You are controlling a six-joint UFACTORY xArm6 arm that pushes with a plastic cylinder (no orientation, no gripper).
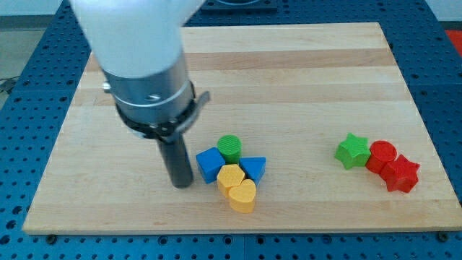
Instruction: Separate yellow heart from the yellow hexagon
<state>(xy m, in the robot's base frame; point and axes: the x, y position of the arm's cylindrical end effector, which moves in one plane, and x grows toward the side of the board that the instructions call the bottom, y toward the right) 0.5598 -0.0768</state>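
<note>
Broadly, the wooden table (303, 79) fills most of the view, a pale plank board lying on a blue perforated base (14, 166) that shows around its edges. Next in size is the arm (141, 50), a white housing over a grey collar, coming in from the far left and ending in a straight dark rod; this is the only tool, with nothing that can open or close, so it grips nothing. My tip (180, 185) rests on the table just left of the central cluster, close beside the blue block (208, 165) of angular shape, though whether they touch cannot be told. That cluster sits near the middle of the near edge: the blue block at its left, a green cylinder (231, 146) on the far side, a blue triangle (254, 168) at the right, and the yellow hexagon (230, 177) between the two blue pieces. The yellow heart (243, 195) lies just nearer than the hexagon and slightly to its right, pressed against it, so the two yellow blocks are together. Well apart, on the right of the table, a green star (352, 150) touches a red cylinder (380, 155), which in turn touches a red star (401, 174) at the near right.
</note>
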